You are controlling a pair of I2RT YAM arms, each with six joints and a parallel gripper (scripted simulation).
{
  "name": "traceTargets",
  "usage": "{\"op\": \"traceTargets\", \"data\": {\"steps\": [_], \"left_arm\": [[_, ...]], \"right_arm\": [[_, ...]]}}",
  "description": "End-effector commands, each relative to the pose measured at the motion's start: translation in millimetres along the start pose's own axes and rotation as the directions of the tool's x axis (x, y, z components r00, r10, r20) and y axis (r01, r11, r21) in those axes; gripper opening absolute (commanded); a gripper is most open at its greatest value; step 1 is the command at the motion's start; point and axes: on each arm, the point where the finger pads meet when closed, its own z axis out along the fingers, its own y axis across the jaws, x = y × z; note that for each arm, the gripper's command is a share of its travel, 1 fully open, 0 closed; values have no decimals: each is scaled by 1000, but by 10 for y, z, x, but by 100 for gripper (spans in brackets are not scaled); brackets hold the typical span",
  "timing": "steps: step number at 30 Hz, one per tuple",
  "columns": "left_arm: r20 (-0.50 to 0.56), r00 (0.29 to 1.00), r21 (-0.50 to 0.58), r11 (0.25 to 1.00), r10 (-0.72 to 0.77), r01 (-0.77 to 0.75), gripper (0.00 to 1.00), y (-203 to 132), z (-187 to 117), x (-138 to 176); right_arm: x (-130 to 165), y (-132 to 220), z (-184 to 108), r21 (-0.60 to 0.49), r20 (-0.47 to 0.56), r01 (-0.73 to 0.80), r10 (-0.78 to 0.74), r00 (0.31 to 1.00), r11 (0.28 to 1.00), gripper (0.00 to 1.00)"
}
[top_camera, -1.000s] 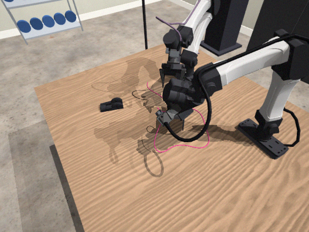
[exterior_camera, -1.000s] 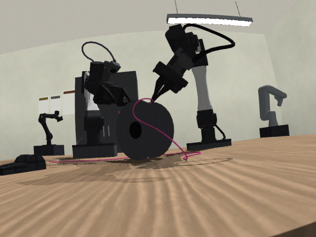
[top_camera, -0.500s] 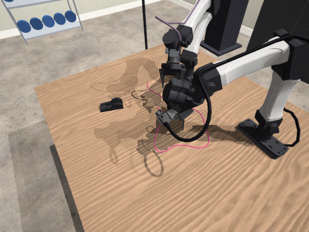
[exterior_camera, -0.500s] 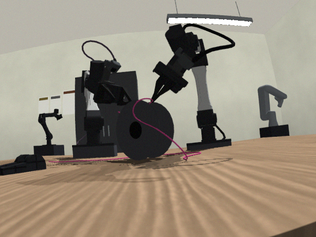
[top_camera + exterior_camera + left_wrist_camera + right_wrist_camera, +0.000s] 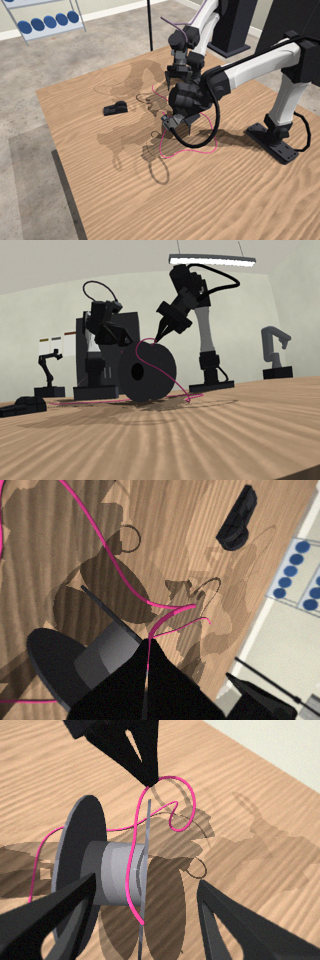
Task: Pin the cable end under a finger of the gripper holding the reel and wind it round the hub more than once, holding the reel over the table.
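"Where are we finding the reel point(image 5: 155, 374) point(image 5: 50, 665) point(image 5: 75, 855)?"

"We are seeing it standing on edge at the table point(image 5: 180, 193) point(image 5: 180, 446), its hub point(image 5: 102, 652) point(image 5: 117, 870) lying between two flanges. We are noting no turn of cable point(image 5: 191, 150) point(image 5: 165, 373) point(image 5: 115, 562) point(image 5: 129, 870) wrapping the hub."

"What is the left gripper point(image 5: 192, 119) point(image 5: 155, 341) point(image 5: 149, 645) point(image 5: 153, 784) doing?"

"It is closing fully, its tips pinching the cable above the reel's rim. We are reading this as presenting: a short strand is hanging from the tips past the near side of the hub, seemingly so that a finger can be trapping it. The rest is looping away over the table, presumably leaving slack for winding."

"And the right gripper point(image 5: 178, 86) point(image 5: 127, 342) point(image 5: 209, 702) point(image 5: 147, 883)?"

"It is standing about three-quarters open, gripping nothing. Its fingers are pointing at the reel, one towards each side of the flange nearer the strand, so we are judging that it is lining up to grip there."

"What are we expecting next?"

"We are wanting the strand lying under a finger before the right gripper is closing. Our concern is the strand slipping aside, leaving the grip holding only the reel. Lifting and winding are remaining, and we are rating the task as being at an early stage."

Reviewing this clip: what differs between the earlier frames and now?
Nothing visibly changed. The left gripper stays shut on the cable; the right gripper stays open by the reel.
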Motion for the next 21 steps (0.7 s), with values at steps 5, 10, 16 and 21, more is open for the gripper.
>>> {"op": "traceTargets", "data": {"steps": [5, 10, 16, 21], "left_arm": [[0, 1000, 14, 1000, 11, -11, 0, 71, -100, -175], [0, 1000, 15, 1000, 10, -10, 0, 225, -218, -310], [0, 1000, 16, 1000, 10, -10, 0, 349, -308, -420], [0, 1000, 18, 1000, 9, -9, 0, 537, -455, -622]], "right_arm": [[-105, 20, -29, -12, 13, 20, -20, 1000, 1000, 75], [-105, 20, -29, -12, 13, 20, -20, 1000, 1000, 75], [-105, 20, -29, -12, 13, 20, -20, 1000, 1000, 75], [-105, 20, -29, -12, 13, 20, -20, 1000, 1000, 75]]}}
